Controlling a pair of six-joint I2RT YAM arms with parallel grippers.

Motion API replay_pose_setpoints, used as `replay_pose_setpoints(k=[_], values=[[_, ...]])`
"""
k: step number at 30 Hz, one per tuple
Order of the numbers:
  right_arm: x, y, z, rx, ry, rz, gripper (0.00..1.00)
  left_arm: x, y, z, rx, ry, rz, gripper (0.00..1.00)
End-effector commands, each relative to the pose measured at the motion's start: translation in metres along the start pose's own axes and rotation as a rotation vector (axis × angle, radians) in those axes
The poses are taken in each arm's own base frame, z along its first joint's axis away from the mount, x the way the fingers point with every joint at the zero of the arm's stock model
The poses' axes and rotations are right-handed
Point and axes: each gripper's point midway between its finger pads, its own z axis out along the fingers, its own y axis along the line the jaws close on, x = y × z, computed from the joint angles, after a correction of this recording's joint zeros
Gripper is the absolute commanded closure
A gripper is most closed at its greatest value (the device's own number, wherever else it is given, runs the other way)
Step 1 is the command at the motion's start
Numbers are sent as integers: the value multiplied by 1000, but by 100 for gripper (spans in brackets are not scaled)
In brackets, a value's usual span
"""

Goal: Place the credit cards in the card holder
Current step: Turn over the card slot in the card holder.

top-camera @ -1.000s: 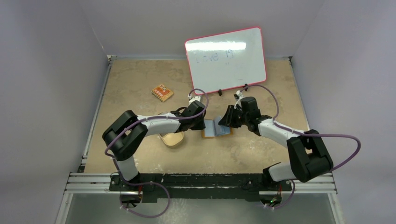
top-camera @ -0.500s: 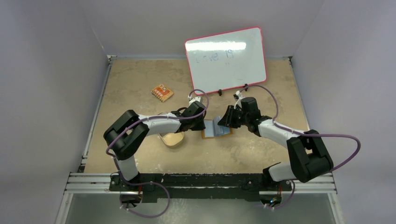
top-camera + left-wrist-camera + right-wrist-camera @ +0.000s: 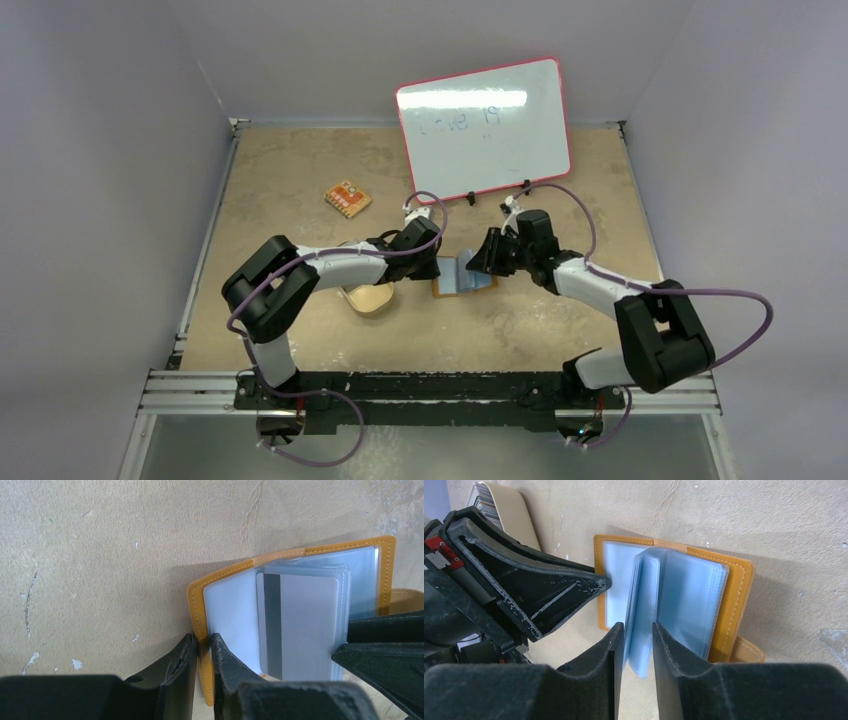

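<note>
**Item 1.** Between the jaws of the left gripper (image 3: pixel 202 642), the orange stitched edge of the card holder (image 3: pixel 227 610) is pinched. The two dark fingers are drawn nearly together on that cover edge.

**Item 2.** Between the jaws of the right gripper (image 3: pixel 638 630), a bundle of the card holder's pale blue clear sleeves (image 3: pixel 684 595) is clamped. These sleeves are raised on edge, away from the leaf lying flat on the left.

**Item 3.** Card holder: laid open on the table (image 3: pixel 300 170), orange cover down and blue-grey inside up. It is located between the two grippers at mid-table. A small orange snap tab (image 3: pixel 746 652) is seen projecting from its right-hand edge in the right wrist view.

**Item 4.** Credit card (image 3: pixel 305 625): one grey-silver card with a dark stripe along its left edge. It is seated inside a sleeve of the holder, and its lower end is hidden behind the left gripper.

**Item 5.** Tan oval dish (image 3: pixel 519 510): set just to the left of the holder, behind the left gripper. Edges of stacked credit cards (image 3: pixel 478 495) are visible in it; their number cannot be told.

**Item 6.** Orange patterned flat piece (image 3: pixel 347 199): lying well apart from the holder, toward the far left of the table.

**Item 7.** Whiteboard (image 3: pixel 483 127) with a red rim: propped at the far edge of the table, faint writing on it, unreadable.
</note>
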Motion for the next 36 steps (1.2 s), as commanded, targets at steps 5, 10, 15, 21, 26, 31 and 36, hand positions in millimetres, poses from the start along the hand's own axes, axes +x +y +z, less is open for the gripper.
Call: replay_pose_setpoints(k=[5, 10, 15, 21, 26, 31, 36], values=[[-9, 15, -8, -63, -44, -23, 67, -10, -13, 1, 48, -29, -19, 84], [-9, 14, -9, -59, -46, -23, 69, -10, -14, 0, 50, -29, -18, 84], [-7, 5, -4, -16, -31, -17, 69, -11, -16, -1, 58, -28, -20, 84], [-8, -12, -7, 92, -32, -5, 68, -15, -23, -9, 87, -35, -19, 84], [-14, -27, -17, 208, -42, -12, 69, -17, -27, -13, 109, -38, -22, 91], [-37, -21, -36, 264, -115, -30, 68, -19, -31, -16, 121, -40, -25, 100], [-50, 5, -51, 188, -156, -29, 65, -21, -43, -21, 176, -34, -37, 100]])
